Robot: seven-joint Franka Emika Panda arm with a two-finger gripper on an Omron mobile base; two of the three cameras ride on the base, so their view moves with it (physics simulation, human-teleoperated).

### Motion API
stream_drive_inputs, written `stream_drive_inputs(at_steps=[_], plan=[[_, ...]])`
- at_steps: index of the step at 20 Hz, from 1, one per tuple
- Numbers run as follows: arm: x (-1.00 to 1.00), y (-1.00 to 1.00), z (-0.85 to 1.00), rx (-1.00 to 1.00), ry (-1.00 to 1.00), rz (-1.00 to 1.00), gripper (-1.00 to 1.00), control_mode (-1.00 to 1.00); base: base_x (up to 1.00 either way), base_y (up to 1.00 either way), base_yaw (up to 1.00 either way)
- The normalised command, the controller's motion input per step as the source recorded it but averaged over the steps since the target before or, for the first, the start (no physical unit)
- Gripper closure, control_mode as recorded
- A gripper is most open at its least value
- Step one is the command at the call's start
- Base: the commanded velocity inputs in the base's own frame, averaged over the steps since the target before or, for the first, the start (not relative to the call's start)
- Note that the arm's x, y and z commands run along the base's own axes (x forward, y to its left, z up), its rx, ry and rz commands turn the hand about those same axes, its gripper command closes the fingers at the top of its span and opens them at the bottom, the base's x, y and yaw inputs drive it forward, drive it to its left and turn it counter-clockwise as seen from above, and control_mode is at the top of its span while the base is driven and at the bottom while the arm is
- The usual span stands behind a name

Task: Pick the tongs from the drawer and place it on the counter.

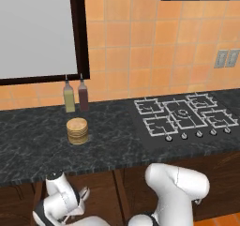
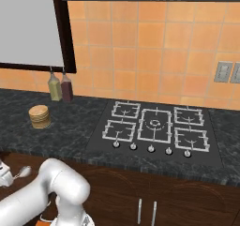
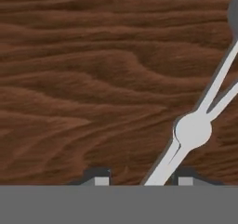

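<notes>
I see my gripper (image 3: 140,180) low over the drawer (image 3: 83,88) floor, jaws astride the tongs (image 3: 193,130). I cannot tell whether they grip. Left lies open wood.

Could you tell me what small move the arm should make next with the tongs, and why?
Probably finish closing, then lift straight up. In the hand view the slim silver-grey metal tongs lie on the brown wooden drawer bottom, one thin arm running down between the dark fingertips of the gripper. The black marble-look counter is higher up, so a lift comes first.
</notes>
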Motion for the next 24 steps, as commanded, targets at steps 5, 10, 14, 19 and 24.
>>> stream_drive_inputs(at_steps=[5, 10, 14, 19, 24], plan=[[-0.63, 0.03, -0.05, 0.00, -0.05, -0.01, 1.00, -1.00, 0.00, 0.00, 0.00], [-0.94, -0.14, 0.25, 0.00, -0.18, -0.10, 1.00, -1.00, 0.00, 0.00, 0.00], [-0.81, -0.14, 0.94, 0.00, -0.20, -0.10, 1.00, -1.00, 0.00, 0.00, 0.00], [-0.61, -0.05, 1.00, 0.00, -0.20, -0.06, 1.00, -1.00, 0.00, 0.00, 0.00], [0.25, -0.22, 1.00, -0.01, -0.36, -0.13, 1.00, -1.00, 0.00, 0.00, 0.00]])
